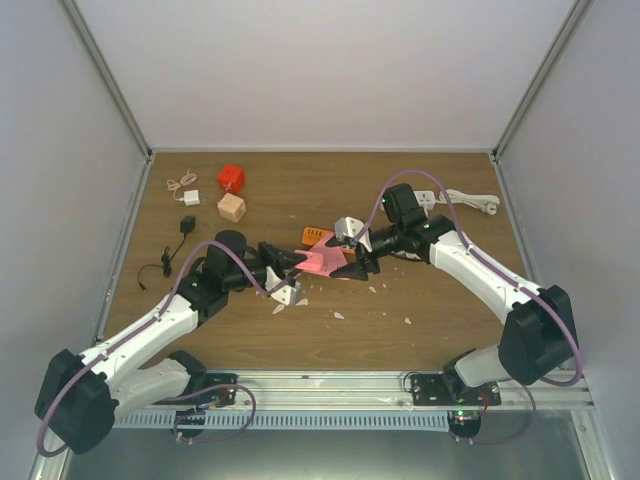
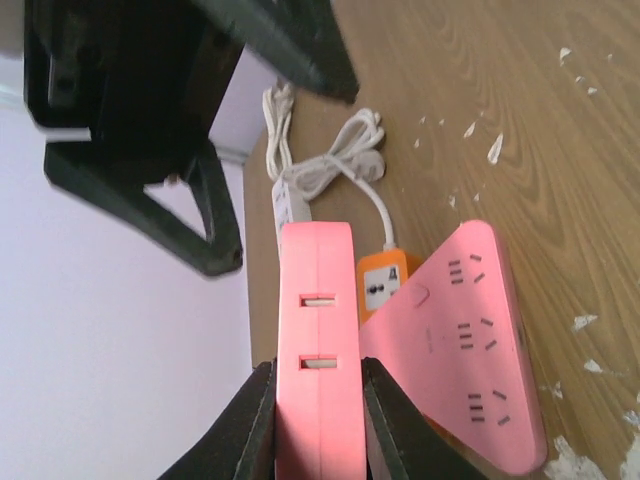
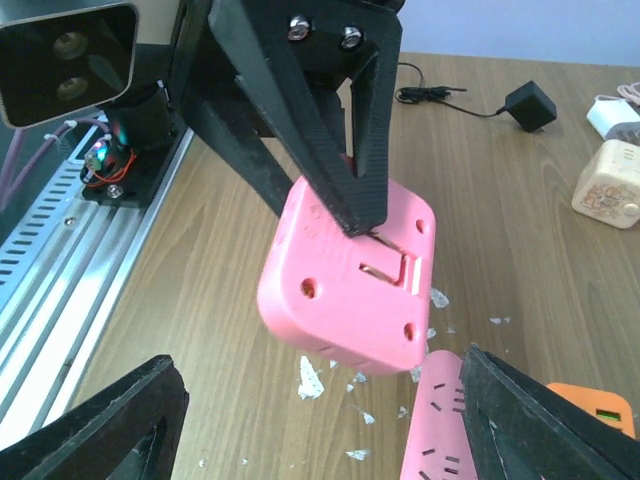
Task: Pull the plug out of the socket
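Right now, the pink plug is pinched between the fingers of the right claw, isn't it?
Not the right one. The pink plug is pinched between the fingers of the left claw. The left wrist view shows them pressed against both of its sides. In the right wrist view the right claw stands wide open, with nothing between its fingers.

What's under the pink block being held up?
Wooden table with white flakes; the pink strip lies just beside. The spot directly beneath is hidden by the block.
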